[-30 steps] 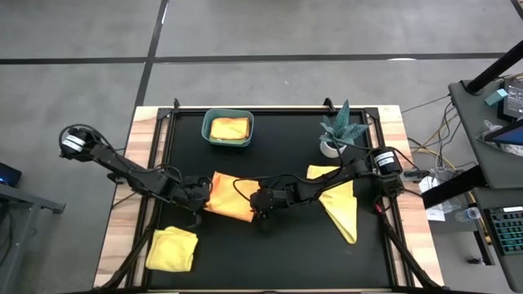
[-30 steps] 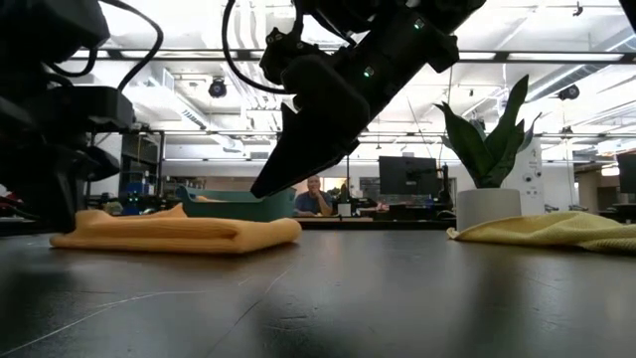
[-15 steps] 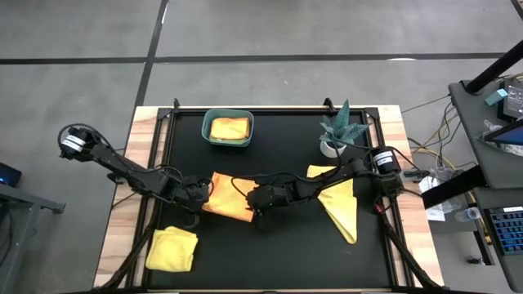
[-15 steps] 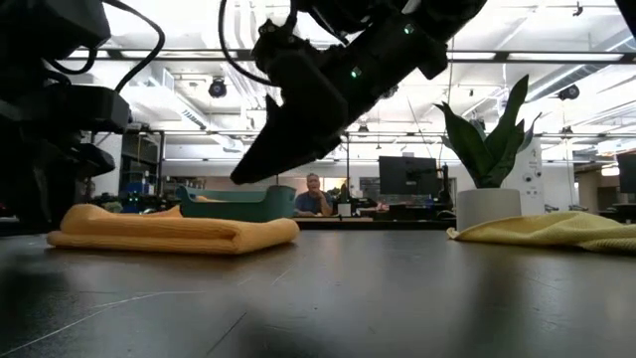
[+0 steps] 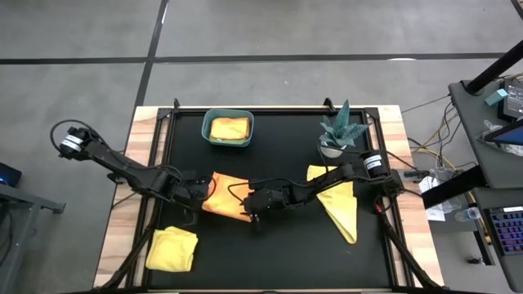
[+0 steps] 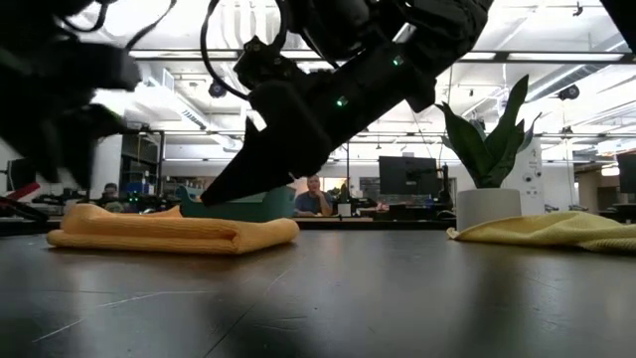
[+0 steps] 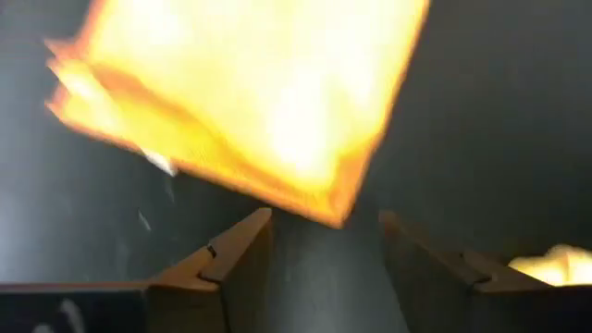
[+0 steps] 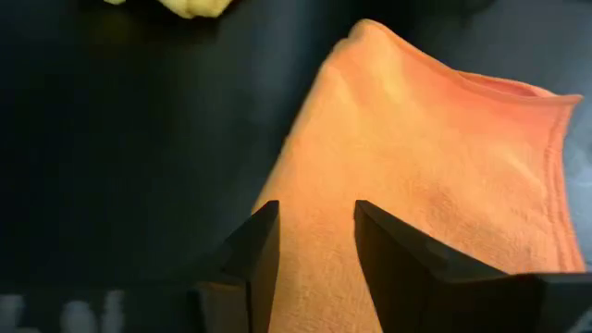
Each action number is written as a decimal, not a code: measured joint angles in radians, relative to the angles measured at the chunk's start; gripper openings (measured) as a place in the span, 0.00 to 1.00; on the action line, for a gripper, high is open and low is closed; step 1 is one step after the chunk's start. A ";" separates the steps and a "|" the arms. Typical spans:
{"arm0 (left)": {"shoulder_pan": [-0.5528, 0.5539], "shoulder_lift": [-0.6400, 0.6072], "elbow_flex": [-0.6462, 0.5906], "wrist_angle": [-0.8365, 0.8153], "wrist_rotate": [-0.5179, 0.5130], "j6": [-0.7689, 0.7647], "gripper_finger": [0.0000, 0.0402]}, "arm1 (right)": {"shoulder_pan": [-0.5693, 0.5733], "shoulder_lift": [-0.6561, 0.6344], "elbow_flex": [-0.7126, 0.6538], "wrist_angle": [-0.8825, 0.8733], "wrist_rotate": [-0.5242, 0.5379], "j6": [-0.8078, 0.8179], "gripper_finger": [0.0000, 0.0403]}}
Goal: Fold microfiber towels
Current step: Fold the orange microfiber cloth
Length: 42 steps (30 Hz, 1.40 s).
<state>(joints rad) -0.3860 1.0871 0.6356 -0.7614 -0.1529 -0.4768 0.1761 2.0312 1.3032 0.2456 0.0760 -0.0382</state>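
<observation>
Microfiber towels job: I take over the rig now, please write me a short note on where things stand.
Left gripper: fingers open, empty, at the orange towel's left edge.
Right gripper: fingers open over the same towel's right edge.
Orange towel lies folded mid-table.
Folded yellow towel at front left; another towel in the teal bin.
Left to do: the yellow towel on the right lies unfolded.
</observation>
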 joint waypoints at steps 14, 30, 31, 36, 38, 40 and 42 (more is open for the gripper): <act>0.123 0.072 -0.008 0.214 -0.299 -0.016 0.27 | 0.000 0.000 0.000 -0.006 -0.004 -0.015 0.05; 0.223 0.261 -0.011 0.258 -0.247 -0.006 0.53 | 0.000 0.000 -0.001 -0.009 -0.004 -0.026 0.04; 0.223 0.272 -0.011 0.260 -0.247 -0.007 0.53 | 0.000 0.000 -0.001 -0.009 -0.004 -0.026 0.04; 0.223 0.315 -0.011 0.288 -0.248 -0.005 0.48 | 0.000 0.000 -0.002 -0.010 -0.004 -0.026 0.04; 0.223 0.324 -0.008 0.288 -0.248 0.005 0.42 | 0.000 0.000 -0.002 -0.010 -0.004 -0.026 0.04; 0.223 0.326 -0.005 0.286 -0.248 0.017 0.35 | 0.000 0.000 -0.004 -0.010 -0.003 -0.026 0.04; 0.223 0.324 -0.003 0.287 -0.248 0.033 0.27 | 0.000 0.000 -0.005 -0.011 0.002 -0.024 0.04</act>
<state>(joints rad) -0.1627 1.4115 0.6323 -0.4746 -0.4011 -0.4442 0.1761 2.0312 1.2979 0.2348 0.0780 -0.0623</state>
